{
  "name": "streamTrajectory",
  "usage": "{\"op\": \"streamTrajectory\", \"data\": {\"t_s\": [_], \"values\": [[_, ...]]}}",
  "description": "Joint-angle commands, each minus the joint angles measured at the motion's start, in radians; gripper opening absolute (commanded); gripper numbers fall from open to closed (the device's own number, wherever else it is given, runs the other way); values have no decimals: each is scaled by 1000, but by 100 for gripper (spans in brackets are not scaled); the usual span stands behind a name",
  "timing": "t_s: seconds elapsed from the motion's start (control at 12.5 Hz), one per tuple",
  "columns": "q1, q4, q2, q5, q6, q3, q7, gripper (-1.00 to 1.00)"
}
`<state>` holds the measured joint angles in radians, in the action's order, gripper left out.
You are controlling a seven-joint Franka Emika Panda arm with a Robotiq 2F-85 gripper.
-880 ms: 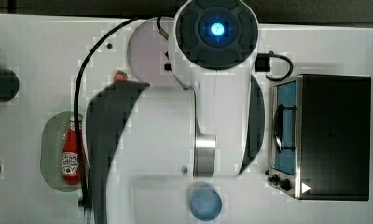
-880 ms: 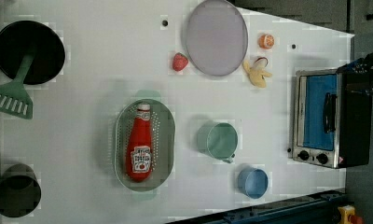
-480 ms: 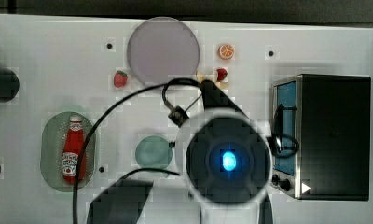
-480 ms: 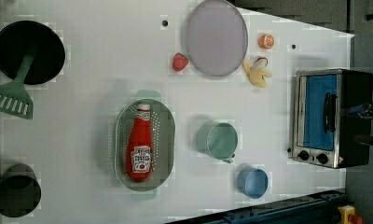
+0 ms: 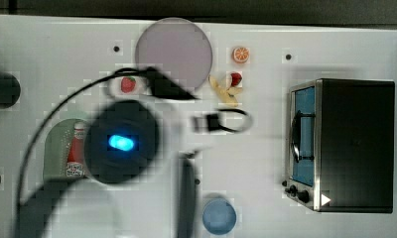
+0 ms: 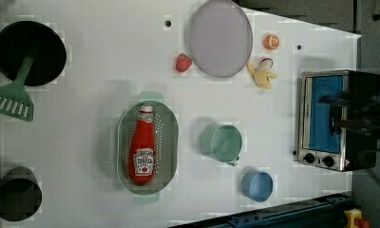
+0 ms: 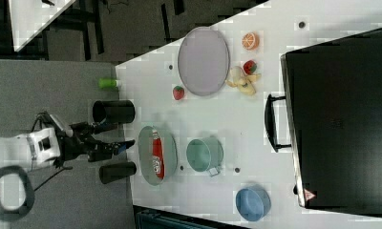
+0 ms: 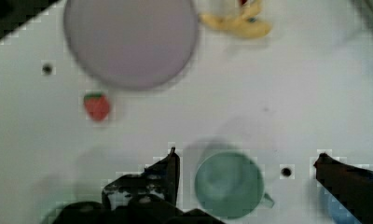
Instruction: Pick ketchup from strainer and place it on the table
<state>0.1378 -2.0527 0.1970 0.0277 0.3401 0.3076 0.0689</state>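
Seemingly beside the pincer (image 7: 113,138), ketchup (image 7: 157,154) lies in strainer (image 7: 146,157).

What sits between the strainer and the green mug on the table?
Nothing: in the left view the strainer and green mug are separated by bare white table. The ketchup lies inside the strainer.

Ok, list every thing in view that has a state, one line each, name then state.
ketchup: lying on its side in the strainer, cap on, not held.
strainer: flat on the table, holding the ketchup.
gripper: fingers wide open, nothing between them.
green mug: upright, nothing visible inside.
blue cup: upright.
toaster oven: door shut.
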Motion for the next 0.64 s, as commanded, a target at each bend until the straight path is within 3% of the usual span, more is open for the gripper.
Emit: {"op": "streamTrajectory", "data": {"t_s": [0.08,0.64], "values": [[-32,-11,-39,4,59,167,22,100],[-36,-24,-213,0,281,448,21,100]]}}
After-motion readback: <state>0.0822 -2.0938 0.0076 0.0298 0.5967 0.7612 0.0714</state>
